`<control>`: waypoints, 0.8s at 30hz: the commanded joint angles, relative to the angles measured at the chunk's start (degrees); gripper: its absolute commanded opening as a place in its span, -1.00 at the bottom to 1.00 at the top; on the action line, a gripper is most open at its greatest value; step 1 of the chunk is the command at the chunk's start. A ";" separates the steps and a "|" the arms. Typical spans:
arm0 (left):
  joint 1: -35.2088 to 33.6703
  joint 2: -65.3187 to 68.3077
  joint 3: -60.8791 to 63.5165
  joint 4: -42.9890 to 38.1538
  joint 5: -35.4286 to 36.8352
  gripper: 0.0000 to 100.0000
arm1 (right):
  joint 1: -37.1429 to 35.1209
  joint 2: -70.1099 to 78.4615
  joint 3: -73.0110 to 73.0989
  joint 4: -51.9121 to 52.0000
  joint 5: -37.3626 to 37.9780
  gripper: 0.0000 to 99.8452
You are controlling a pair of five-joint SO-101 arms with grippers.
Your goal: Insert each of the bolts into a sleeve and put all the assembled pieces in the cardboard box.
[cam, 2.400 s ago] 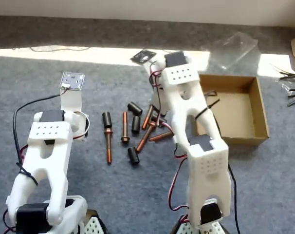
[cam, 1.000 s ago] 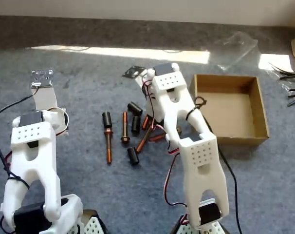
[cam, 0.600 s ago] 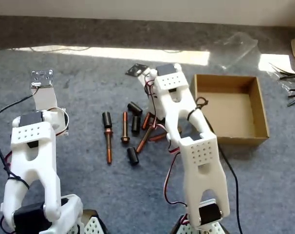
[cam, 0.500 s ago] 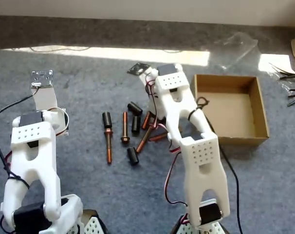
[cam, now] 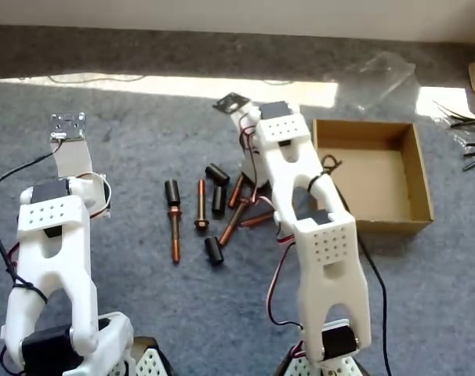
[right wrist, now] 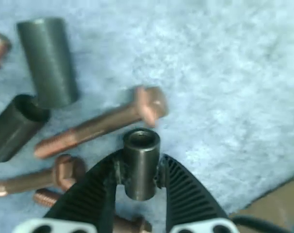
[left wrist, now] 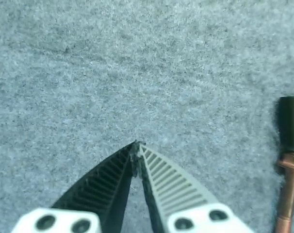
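**Gripping a sleeve on the right, left jaws pinched on nothing**

Right gripper (right wrist: 139,167) is clamped on a dark sleeve (right wrist: 141,145), which stands upright between the jaws with its open end facing up. Just beyond the tips lies a copper bolt (right wrist: 103,124), and a loose sleeve (right wrist: 47,60) further out. Left gripper (left wrist: 136,151) has its jaws pressed together, empty, over grey carpet (left wrist: 137,58). Off to one side of them there's a second bolt (left wrist: 285,199) with a black sleeve (left wrist: 291,121) at its head. Cardboard box (cam: 386,225) sits beside the right arm.
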 commanded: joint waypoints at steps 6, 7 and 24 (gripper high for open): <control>-0.48 -0.22 -0.40 -0.88 0.35 -0.98 | 5.93 -0.22 -0.75 -4.53 -3.52 -0.98; -0.48 -0.22 -0.40 -0.88 0.35 -0.98 | 5.93 -0.22 -0.48 -4.44 -3.52 -0.98; -0.48 -0.22 4.18 -7.56 0.26 -0.98 | 5.58 -0.22 -0.31 -4.97 -6.51 -0.88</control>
